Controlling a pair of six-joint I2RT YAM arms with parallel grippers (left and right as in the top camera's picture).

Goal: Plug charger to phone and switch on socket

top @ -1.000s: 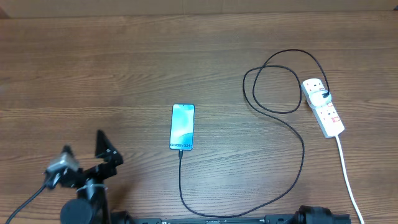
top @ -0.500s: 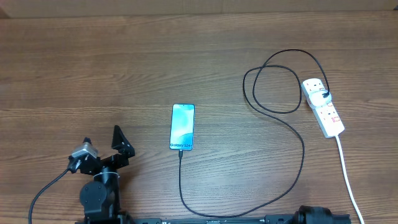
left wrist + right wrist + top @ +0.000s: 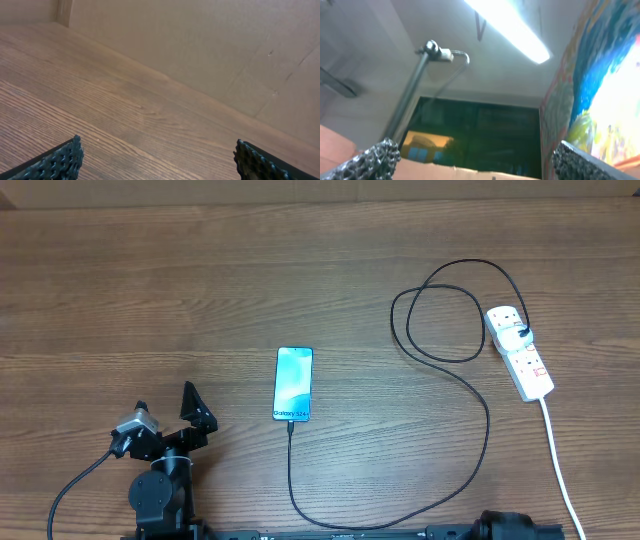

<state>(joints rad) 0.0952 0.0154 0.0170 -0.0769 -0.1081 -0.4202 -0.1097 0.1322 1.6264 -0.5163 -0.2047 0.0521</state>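
The phone [image 3: 293, 384] lies flat mid-table, screen up. The black charger cable [image 3: 478, 395] runs from the phone's near edge, where its tip [image 3: 290, 423] meets the phone. It sweeps right, makes a loop and ends at the white socket strip [image 3: 522, 355] at the right, with its plug end [image 3: 521, 333] on the strip. My left gripper [image 3: 165, 410] hovers at the front left, well away from the phone. Its jaws are open and empty [image 3: 157, 159]. The right gripper [image 3: 475, 157] points up at the ceiling, open and empty; only that arm's base [image 3: 508, 527] shows in the overhead view.
The strip's white cord [image 3: 558, 460] runs to the table's front right edge. A cardboard wall [image 3: 200, 45] borders the far side of the wooden table [image 3: 150, 300].
The left arm shifted right and came down, then stayed still over the last half second. Phone, cable and strip have not moved.
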